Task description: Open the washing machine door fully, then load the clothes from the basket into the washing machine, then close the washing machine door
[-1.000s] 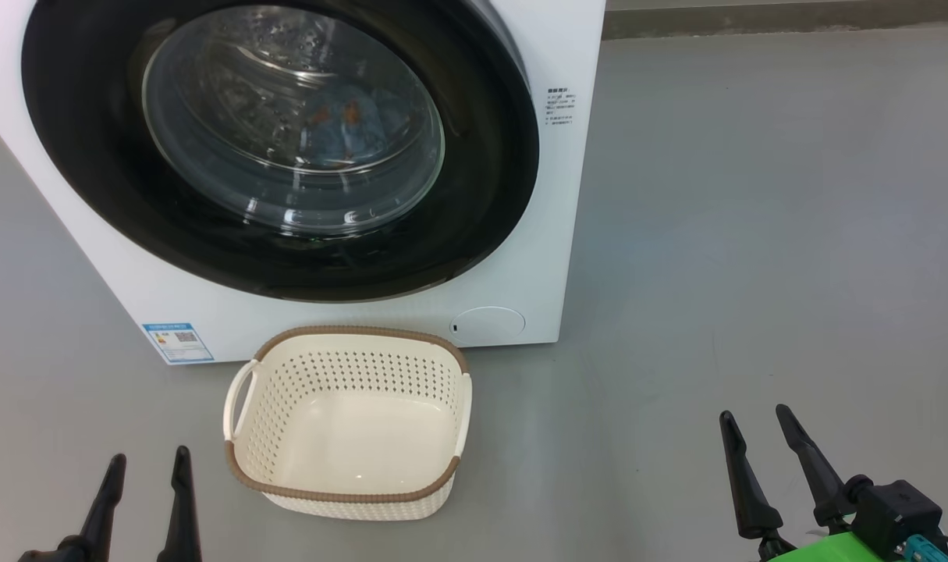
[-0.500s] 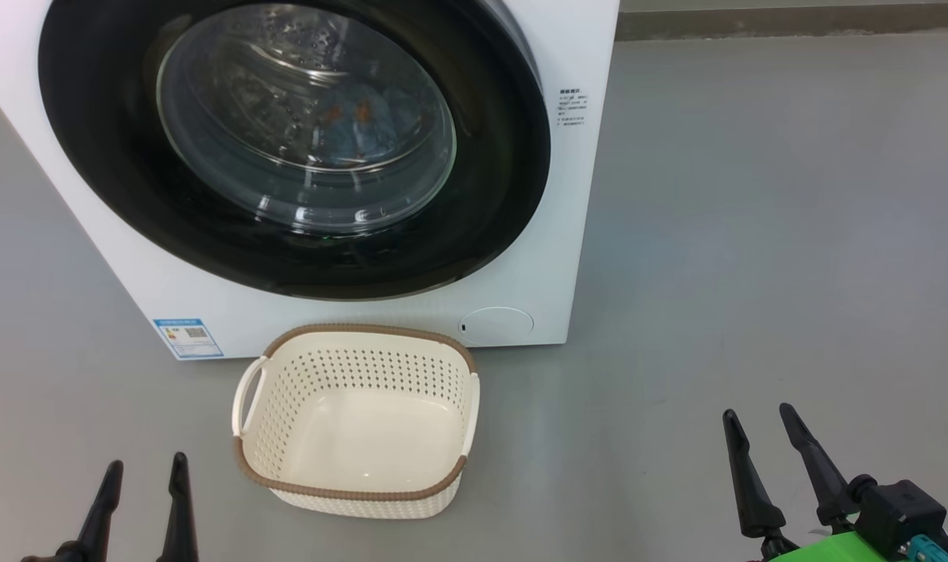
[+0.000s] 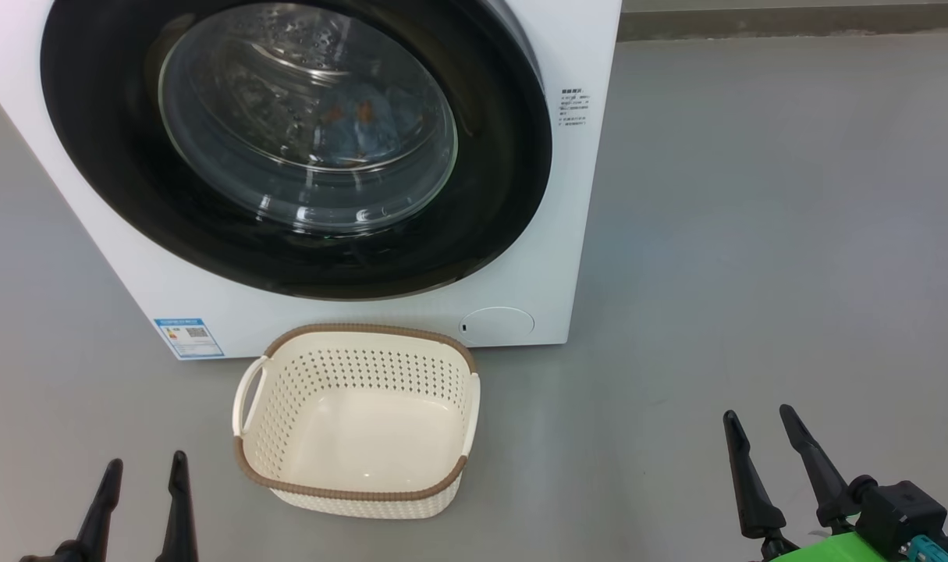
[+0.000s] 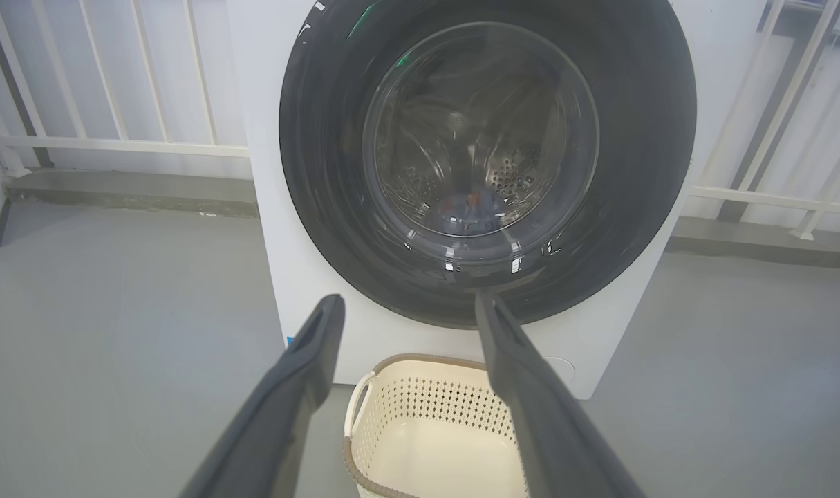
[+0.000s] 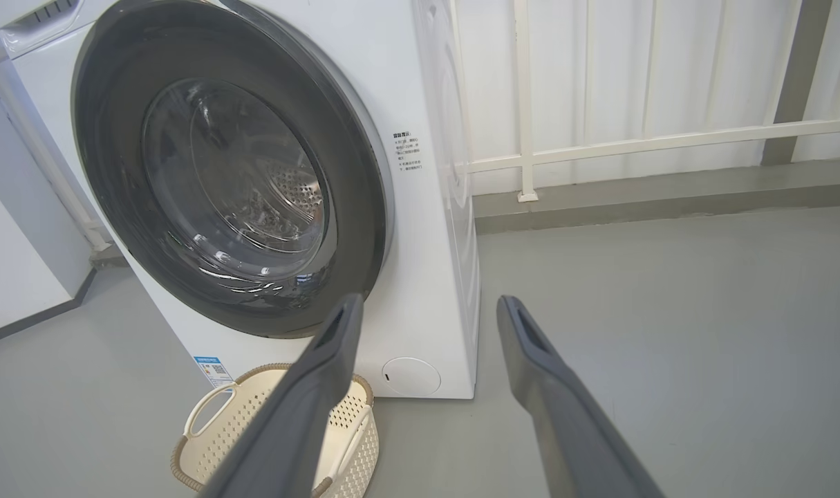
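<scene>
The washing machine door (image 3: 107, 156) sits shut, facing the room, with what look like blue clothes (image 3: 360, 125) behind its glass. The basket (image 3: 356, 336) stands on the floor (image 3: 754, 234) just before the washing machine (image 3: 555, 257), long side along its front. The machine's blue label (image 3: 189, 337) is too small to read. The left hand (image 3: 146, 462) and right hand (image 3: 757, 412) hang spread wide, holding nothing.

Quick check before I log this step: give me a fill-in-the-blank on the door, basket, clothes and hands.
The washing machine door is ____. The basket is ____. The blue clothes lie ____ the washing machine. The left hand and right hand are both ____, holding nothing.
Missing words: closed, empty, inside, open.
</scene>
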### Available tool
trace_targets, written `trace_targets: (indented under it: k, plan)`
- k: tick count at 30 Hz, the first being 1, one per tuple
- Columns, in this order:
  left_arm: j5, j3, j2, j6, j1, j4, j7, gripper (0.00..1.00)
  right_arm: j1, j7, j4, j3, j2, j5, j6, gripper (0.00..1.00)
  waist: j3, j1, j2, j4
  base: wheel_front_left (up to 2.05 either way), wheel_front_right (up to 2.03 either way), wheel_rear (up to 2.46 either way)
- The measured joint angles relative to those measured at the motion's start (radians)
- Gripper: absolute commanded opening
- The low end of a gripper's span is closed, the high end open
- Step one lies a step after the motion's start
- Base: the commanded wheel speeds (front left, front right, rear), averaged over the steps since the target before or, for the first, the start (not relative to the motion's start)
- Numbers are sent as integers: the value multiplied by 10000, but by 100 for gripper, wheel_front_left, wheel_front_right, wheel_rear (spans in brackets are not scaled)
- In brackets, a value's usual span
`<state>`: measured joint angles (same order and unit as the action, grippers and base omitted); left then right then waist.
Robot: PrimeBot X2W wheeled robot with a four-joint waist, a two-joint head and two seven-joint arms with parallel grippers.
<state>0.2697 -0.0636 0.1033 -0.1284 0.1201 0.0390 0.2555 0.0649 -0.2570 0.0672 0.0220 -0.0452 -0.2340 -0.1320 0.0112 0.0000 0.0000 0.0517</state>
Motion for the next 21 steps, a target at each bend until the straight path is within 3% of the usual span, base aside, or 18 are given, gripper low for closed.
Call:
trace_targets:
  k: [17, 18, 21]
  plan:
    - [10, 104, 40, 0, 42, -109, 0, 100, 2, 0, 13, -6, 2, -50, 0, 100, -154, 0, 0, -22, 0, 0, 0]
    - [10, 157, 52, 0, 46, -109, 0, 0, 2, 0, 13, -12, 2, -50, 0, 0, -163, 0, 0, -26, 0, 0, 0]
    - [10, 255, -96, 4, 58, 238, -6, 0, 4, 6, 399, -63, 38, -50, 0, 0, -167, 0, 0, -28, 0, 0, 0]
